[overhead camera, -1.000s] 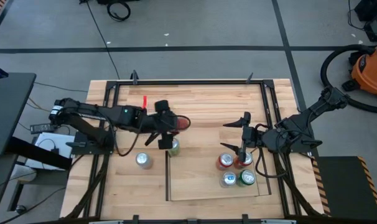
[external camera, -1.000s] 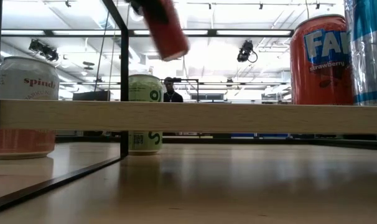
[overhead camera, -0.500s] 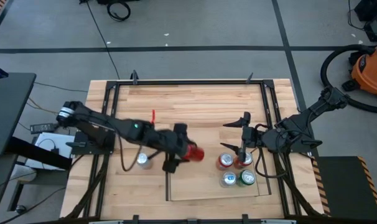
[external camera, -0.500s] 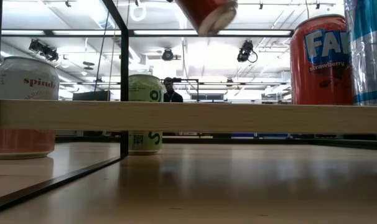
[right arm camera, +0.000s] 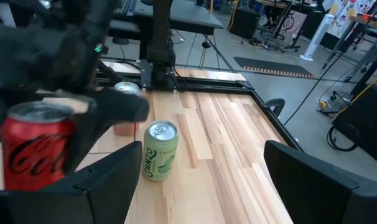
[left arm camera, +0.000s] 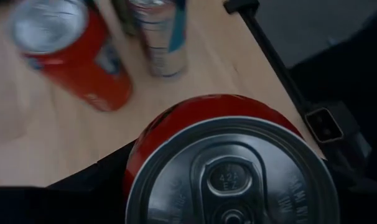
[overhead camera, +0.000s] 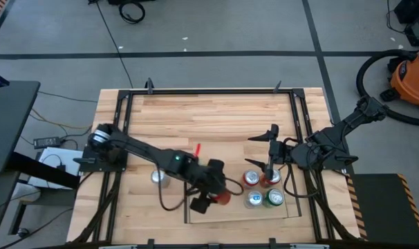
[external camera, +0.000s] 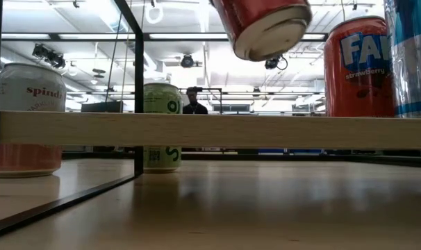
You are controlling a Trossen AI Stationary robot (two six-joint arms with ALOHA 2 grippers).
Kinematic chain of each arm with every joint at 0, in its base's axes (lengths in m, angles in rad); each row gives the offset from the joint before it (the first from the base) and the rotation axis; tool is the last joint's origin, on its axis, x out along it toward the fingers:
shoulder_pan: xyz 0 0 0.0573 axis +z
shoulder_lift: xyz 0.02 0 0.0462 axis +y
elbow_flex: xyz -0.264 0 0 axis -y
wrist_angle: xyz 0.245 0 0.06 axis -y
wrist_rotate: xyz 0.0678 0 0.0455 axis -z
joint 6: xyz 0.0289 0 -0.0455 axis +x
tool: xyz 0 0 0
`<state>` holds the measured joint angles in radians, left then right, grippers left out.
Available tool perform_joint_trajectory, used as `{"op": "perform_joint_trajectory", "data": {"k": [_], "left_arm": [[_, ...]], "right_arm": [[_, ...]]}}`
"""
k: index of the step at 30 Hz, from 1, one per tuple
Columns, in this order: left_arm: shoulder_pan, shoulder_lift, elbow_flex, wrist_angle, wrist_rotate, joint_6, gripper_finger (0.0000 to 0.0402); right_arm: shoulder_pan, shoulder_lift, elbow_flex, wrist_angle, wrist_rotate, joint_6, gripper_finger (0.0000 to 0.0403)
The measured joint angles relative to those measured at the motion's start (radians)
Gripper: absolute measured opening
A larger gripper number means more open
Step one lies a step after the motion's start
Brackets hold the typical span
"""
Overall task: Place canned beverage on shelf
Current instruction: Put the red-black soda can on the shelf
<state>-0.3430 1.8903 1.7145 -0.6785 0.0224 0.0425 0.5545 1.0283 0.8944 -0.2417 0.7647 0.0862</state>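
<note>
Left end effector (overhead camera: 211, 198) clamped on red can (overhead camera: 223, 196), held tilted above shelf (overhead camera: 209, 214) near four cans (overhead camera: 262, 189); right end effector (overhead camera: 270, 151) wide open, empty.

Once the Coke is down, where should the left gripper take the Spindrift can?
Probably around its round side wall, about mid-height, coming in from the table's left. The Spindrift can stands upright on the tabletop, and the shelf with its rod frame stands on the can's right.
</note>
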Motion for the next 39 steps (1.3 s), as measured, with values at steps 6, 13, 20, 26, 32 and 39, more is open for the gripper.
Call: {"op": "perform_joint_trajectory", "data": {"k": [6,13,20,26,32,39], "left_arm": [[-0.019,0.109,0.112,-0.033,0.03,0.064,0.0319],[-0.021,0.154,0.119,-0.046,0.032,0.11,0.0321],[-0.002,0.155,0.119,-0.08,-0.114,0.189,0.0325],[0.056,0.155,0.119,-0.099,-0.109,0.214,0.0326],[0.127,0.155,0.119,-0.097,-0.034,0.203,0.0327],[0.162,0.176,0.119,-0.076,0.043,0.214,0.0327]], "right_arm": [[0.001,0.0,0.0,-0.001,0.0,-0.004,0.0348],[0.001,0.0,0.0,-0.001,0.0,-0.003,0.0348],[0.001,0.0,0.0,0.001,0.0,-0.003,0.0348],[0.001,0.0,0.0,0.001,0.0,-0.003,0.0348],[0.001,0.0,0.0,0.001,0.0,-0.003,0.0348],[0.001,0.0,0.0,0.0,0.0,-0.003,0.0348]]}}
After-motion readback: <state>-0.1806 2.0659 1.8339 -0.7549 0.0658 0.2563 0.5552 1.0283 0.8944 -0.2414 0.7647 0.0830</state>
